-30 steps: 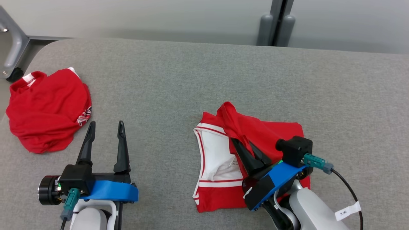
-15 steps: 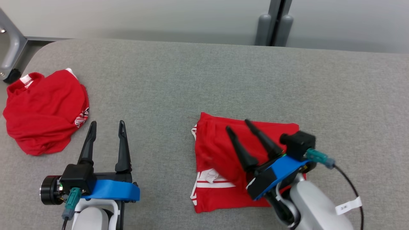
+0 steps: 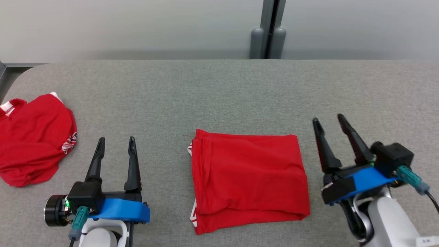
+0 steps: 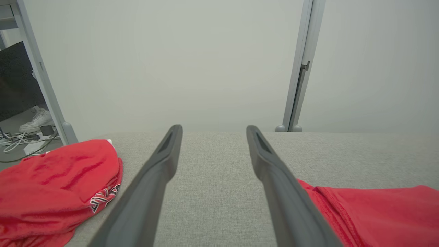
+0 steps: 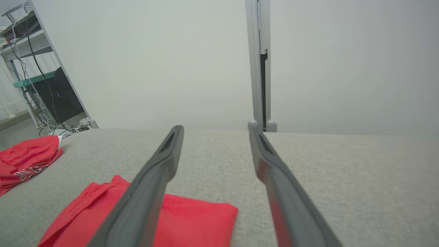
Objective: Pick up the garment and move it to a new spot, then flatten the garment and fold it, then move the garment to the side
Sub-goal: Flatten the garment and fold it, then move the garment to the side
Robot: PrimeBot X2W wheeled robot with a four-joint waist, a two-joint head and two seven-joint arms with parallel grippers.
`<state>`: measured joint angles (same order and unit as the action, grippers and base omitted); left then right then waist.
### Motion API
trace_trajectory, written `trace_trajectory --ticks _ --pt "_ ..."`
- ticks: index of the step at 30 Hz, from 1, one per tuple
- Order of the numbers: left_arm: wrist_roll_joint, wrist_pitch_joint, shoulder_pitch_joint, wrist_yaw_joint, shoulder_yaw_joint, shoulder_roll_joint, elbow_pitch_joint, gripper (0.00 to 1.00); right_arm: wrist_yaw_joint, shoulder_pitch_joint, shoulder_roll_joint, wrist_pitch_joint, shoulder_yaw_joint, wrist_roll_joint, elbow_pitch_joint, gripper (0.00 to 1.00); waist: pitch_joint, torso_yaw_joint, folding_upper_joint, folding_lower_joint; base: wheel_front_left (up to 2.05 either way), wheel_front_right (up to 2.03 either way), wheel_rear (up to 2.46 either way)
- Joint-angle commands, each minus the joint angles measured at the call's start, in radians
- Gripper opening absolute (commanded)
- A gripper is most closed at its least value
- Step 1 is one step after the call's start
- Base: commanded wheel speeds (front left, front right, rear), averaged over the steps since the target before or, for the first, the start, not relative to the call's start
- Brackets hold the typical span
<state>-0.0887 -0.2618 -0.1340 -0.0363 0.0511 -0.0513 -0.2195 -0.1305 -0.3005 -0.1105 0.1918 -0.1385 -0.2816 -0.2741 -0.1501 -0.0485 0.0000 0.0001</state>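
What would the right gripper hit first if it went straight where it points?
Nothing close. The right gripper points over bare grey table, the folded red garment lying off to its left. Past the far edge stands the wall with its grey post, though depth is unclear.

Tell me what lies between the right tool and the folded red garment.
Nothing: bare grey fabric tabletop separates the right tool from the folded red garment, as the head view shows.
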Motion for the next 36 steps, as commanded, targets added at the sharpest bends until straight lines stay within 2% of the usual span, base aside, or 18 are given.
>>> trace_trajectory --ticks 1,8,16,25,36 --pt "0.002 -0.004 0.008 0.002 -0.001 0.001 -0.001 1.0 -0.001 0.029 -0.006 0.001 0.025 0.014 0.018 1.0 0.009 0.012 0.0 -0.0001 0.0 0.0 0.0" --pt "0.002 -0.004 0.043 0.016 -0.013 0.002 -0.009 1.0 -0.001 0.145 0.014 -0.021 0.138 0.05 0.096 1.0 0.035 0.036 0.0 -0.0001 0.0 0.0 0.0" --pt "0.008 -0.004 0.063 0.016 -0.017 0.001 -0.016 1.0 -0.001 0.243 0.042 -0.048 0.193 0.078 0.171 1.0 0.054 0.028 0.0 -0.0001 0.0 0.0 0.0" --pt "0.009 -0.004 0.08 0.017 -0.013 -0.001 -0.009 1.0 -0.001 0.304 0.059 -0.09 0.201 0.112 0.243 1.0 0.074 0.009 0.0 -0.0001 0.0 0.0 0.0" --pt "0.002 -0.004 0.081 0.023 -0.01 -0.005 -0.009 1.0 -0.001 0.319 0.061 -0.116 0.201 0.109 0.253 1.0 0.077 -0.001 0.0 -0.0001 0.0 0.0 0.0"
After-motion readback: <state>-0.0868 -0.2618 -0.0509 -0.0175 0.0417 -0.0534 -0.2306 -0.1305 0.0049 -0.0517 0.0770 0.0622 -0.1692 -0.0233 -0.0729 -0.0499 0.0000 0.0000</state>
